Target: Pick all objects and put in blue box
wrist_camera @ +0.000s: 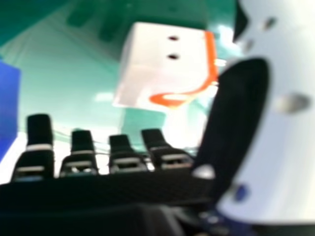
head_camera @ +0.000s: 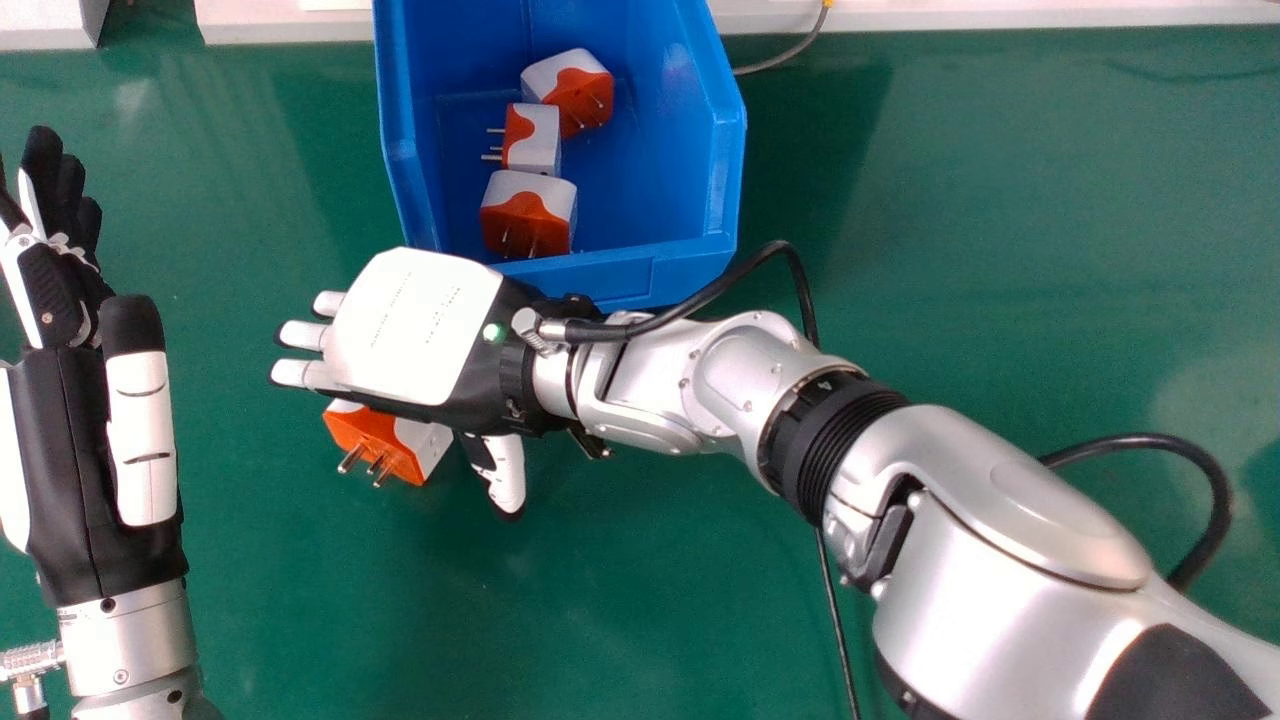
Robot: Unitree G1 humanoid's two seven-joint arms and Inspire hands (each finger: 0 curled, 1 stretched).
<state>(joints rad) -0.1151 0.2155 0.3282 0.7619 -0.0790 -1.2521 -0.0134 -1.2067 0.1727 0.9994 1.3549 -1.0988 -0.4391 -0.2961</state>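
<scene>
Blue box [head_camera: 690, 262] holds three plugs [head_camera: 528, 215] in the head view, where the open right robot hand [head_camera: 415, 325] partly covers a fourth plug [head_camera: 388, 445] on the tabletop [head_camera: 640, 590], probably to grasp it; in the right hand view, thumb [wrist_camera: 238, 113] stands clear of fingers [wrist_camera: 39, 132], leaving it room.

From here I can make out 1 character, a small tilted 4 [head_camera: 824, 385] on the black ring [head_camera: 788, 425] around the right arm [head_camera: 990, 600]. The white back of the right robot hand [head_camera: 415, 325] bears fine print, too small to read.
</scene>
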